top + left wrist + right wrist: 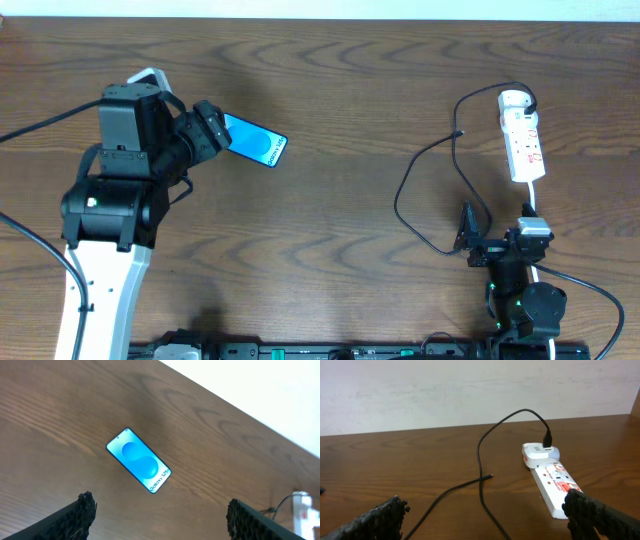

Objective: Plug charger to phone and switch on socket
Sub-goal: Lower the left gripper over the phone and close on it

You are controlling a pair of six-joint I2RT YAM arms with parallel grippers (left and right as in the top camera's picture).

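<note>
The phone (258,143) lies flat on the wooden table at the left, cyan screen up; it also shows in the left wrist view (139,460). My left gripper (222,128) is open and empty, hovering just left of the phone and hiding its near end from overhead; its fingers frame bare table (161,510). The white socket strip (522,135) lies at the right (555,485). The thin black charger cable (458,132) runs from the strip's far end and loops over the table; its loose plug tip (491,477) lies on the wood. My right gripper (497,225) is open and empty (485,510) near the strip's close end.
The strip's white cord (533,200) runs down past the right arm. A pale wall (470,390) rises behind the table's far edge. Thick black robot cables (30,130) trail at the left.
</note>
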